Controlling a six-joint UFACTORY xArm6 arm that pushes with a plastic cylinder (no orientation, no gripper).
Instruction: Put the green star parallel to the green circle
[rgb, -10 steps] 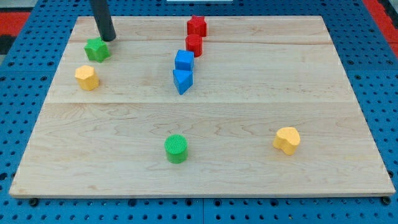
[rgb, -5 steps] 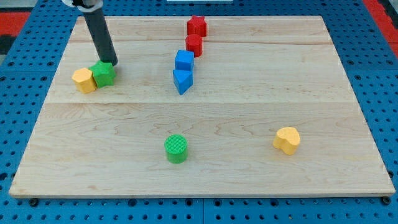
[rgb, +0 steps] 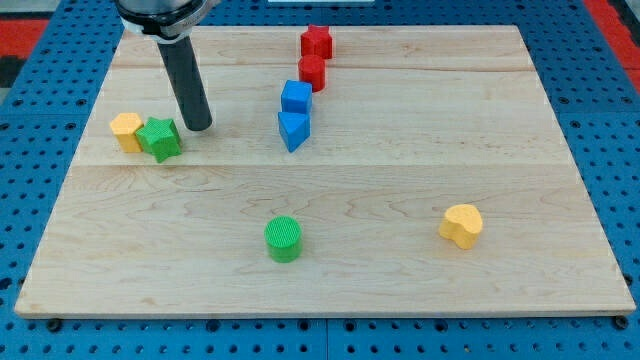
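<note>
On the wooden board (rgb: 420, 180), my tip (rgb: 199, 129) sits just to the view's upper right of the green star (rgb: 160, 138), close but apparently not quite touching. No gripper or hand on this rig, only a straight rod, so there is no open or closed state to record.

Task items: green star near the view's left edge, touching the yellow block (rgb: 126, 131) on its left side. Green circle (rgb: 283, 238) is well apart, lower and nearer the centre.

Risks, largest first:
- The tip stands on the star's upper right. A push from there would send it further left or down-left, away from the circle's line, and could shove the yellow block toward the board edge.
- Star and yellow block are in contact, so any push may drag both along together.
- A star's points give an uneven face, so an off-centre push would likely spin it instead of sliding it straight.
- Sweeping round toward the right risks clipping the blue pair.

Count: green 2 (star, circle); yellow 2 (left one, plus yellow heart-like block (rgb: 461, 225) at lower right); blue 2 (blue cube (rgb: 296, 97), blue triangle (rgb: 293, 130)); red 2 (red star (rgb: 317, 41), red cylinder (rgb: 313, 71)). Total 8 blocks.
</note>
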